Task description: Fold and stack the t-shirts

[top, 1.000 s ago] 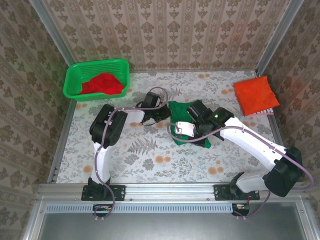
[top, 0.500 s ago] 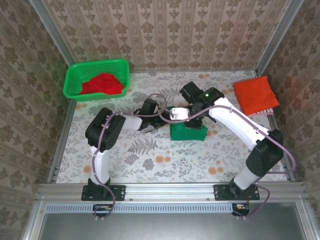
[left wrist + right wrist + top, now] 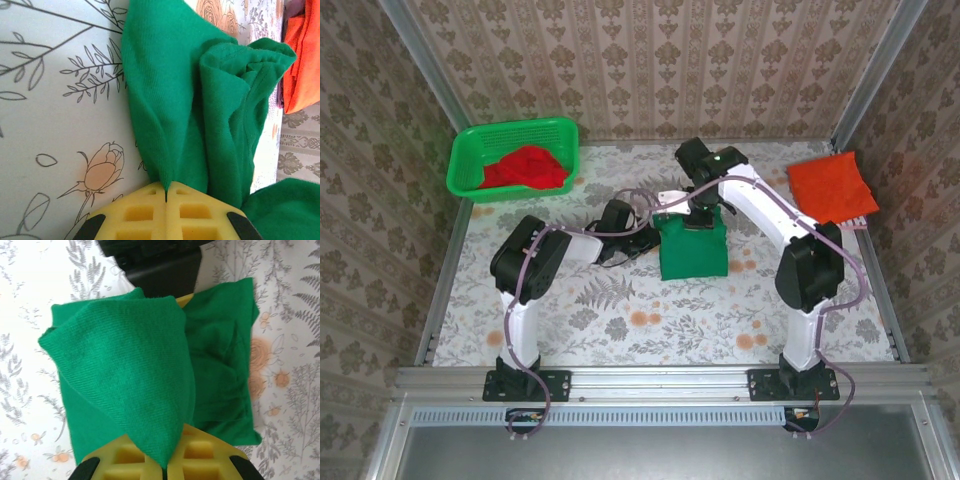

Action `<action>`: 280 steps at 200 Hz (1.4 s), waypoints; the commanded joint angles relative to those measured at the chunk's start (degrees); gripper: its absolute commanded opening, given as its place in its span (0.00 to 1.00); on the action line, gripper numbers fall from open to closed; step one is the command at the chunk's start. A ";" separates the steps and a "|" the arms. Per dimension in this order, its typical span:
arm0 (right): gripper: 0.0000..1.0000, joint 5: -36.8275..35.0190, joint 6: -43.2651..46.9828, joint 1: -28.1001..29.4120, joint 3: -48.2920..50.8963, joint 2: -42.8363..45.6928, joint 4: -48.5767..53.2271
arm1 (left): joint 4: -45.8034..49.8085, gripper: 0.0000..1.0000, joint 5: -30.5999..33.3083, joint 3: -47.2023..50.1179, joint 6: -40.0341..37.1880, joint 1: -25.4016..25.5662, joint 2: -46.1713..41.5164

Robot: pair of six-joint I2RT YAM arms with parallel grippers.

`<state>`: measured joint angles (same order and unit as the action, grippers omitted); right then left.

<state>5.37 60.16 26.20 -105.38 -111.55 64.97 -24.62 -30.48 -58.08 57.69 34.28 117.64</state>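
Now both grippers are clamped on the dark green t-shirt point(image 3: 693, 255). The left gripper point(image 3: 166, 192) pinches its left edge, folds running straight ahead of the fingers. The right gripper point(image 3: 165, 462) pinches a raised flap of its near part.

Three shirts in all: this one, an orange-red t-shirt point(image 3: 830, 190) well right of the right gripper, and a red t-shirt point(image 3: 525, 168) in one green basket point(image 3: 515, 127), well left of the left gripper.
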 commanded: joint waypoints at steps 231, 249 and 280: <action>0.13 -0.59 3.73 -4.12 -13.18 -20.79 -5.58 | 10.35 0.00 -4.50 5.09 4.43 -1.24 7.07; 0.38 -1.41 3.28 -4.05 -13.70 -20.54 -6.10 | 10.55 0.00 -4.25 5.39 4.37 -1.24 6.60; 0.70 -1.24 1.44 -4.31 -10.83 -16.12 -10.36 | 11.54 0.00 -3.70 5.69 3.97 -1.32 5.26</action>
<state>5.06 62.63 22.31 -117.30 -131.00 58.46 -30.15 -36.84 -56.97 62.81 31.88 119.77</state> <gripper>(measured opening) 0.594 0.052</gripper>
